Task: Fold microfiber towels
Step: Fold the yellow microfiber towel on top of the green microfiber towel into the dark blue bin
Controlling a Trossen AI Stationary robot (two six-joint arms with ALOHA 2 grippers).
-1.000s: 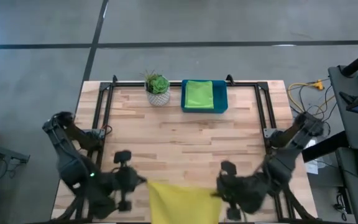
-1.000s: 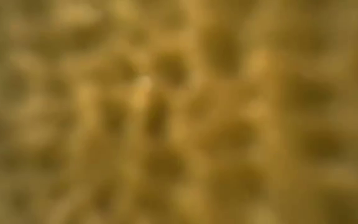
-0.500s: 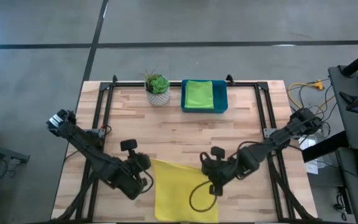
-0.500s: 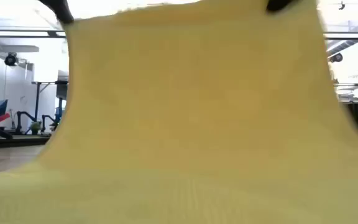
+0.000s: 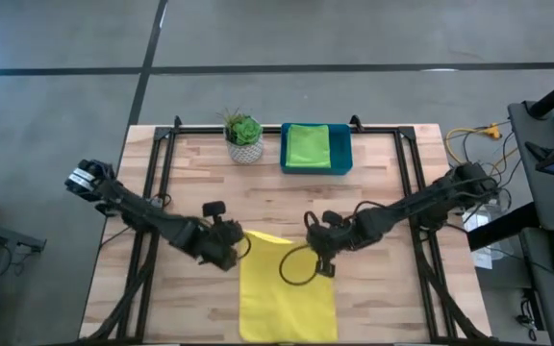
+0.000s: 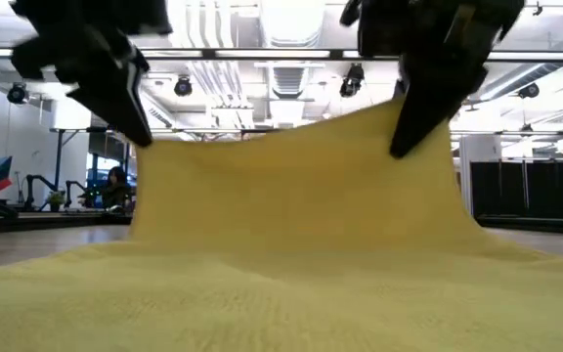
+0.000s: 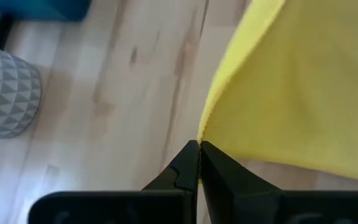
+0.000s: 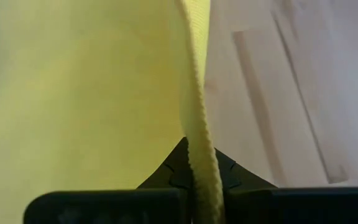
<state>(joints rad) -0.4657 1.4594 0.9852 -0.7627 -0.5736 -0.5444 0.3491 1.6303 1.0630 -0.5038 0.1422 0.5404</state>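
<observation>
Both end effectors are pinched tight on the yellow towel [image 5: 287, 293], one at each far corner. We see the left end effector [image 5: 232, 252] squeezing the corner on the left side, and the right end effector [image 5: 317, 261] squeezing the corner on the right side. In the left wrist view, the two dark fingers [image 7: 194, 163] are pressed together with the towel's [image 7: 297, 87] corner stuck between their tips. In the right wrist view, the towel's [image 8: 79, 93] thick edge runs down between the fingers [image 8: 222, 171] of that end effector.

Closest to us, the near part of the yellow towel lies flat on the wooden counter [image 5: 383, 207] and reaches its near edge. From down low, we see the far part of the towel [image 6: 291, 196] lifted up like a little wall, with the left end effector [image 6: 135, 122] and the right end effector [image 6: 409, 132] holding its top corners.

Farther back, near the far edge of the counter, we see a blue tray [image 5: 342, 154] with a light green towel [image 5: 309, 145] folded inside it. Just to the left of the tray stands a small green plant [image 5: 243, 128] in a white patterned pot [image 5: 245, 151]. The pot [image 7: 8, 96] also shows in the left wrist view.
</observation>
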